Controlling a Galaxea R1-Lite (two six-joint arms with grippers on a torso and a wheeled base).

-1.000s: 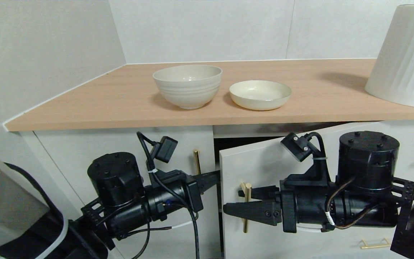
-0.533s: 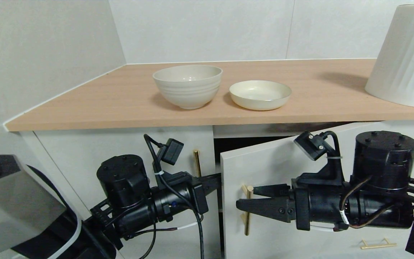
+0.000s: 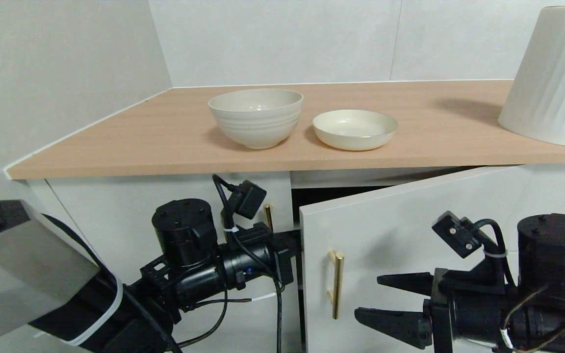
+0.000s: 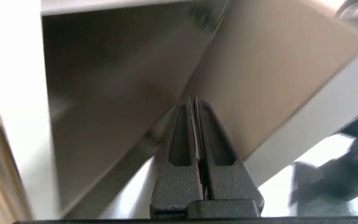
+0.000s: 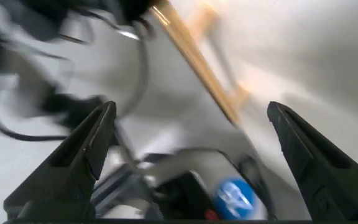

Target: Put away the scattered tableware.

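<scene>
Bowl [image 3: 256, 116], dish [image 3: 355, 128] on counter [image 3: 165, 132], left end effector [image 4: 194, 104] pressed together at cabinet opening [image 3: 321, 192], right end effector [image 3: 367, 296] spread

Bright, soft light from the right; faint shadows left of bowl [image 3: 255, 117], dish [image 3: 354, 128] and lampshade [image 3: 552, 78] on the countertop [image 3: 140, 142].

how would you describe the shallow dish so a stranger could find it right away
Look at the wooden countertop in the tiled corner, where two pale dishes sit side by side near the front edge. The shallow dish is the one on the right, low and wide, unlike the deep ribbed bowl beside it.
</scene>
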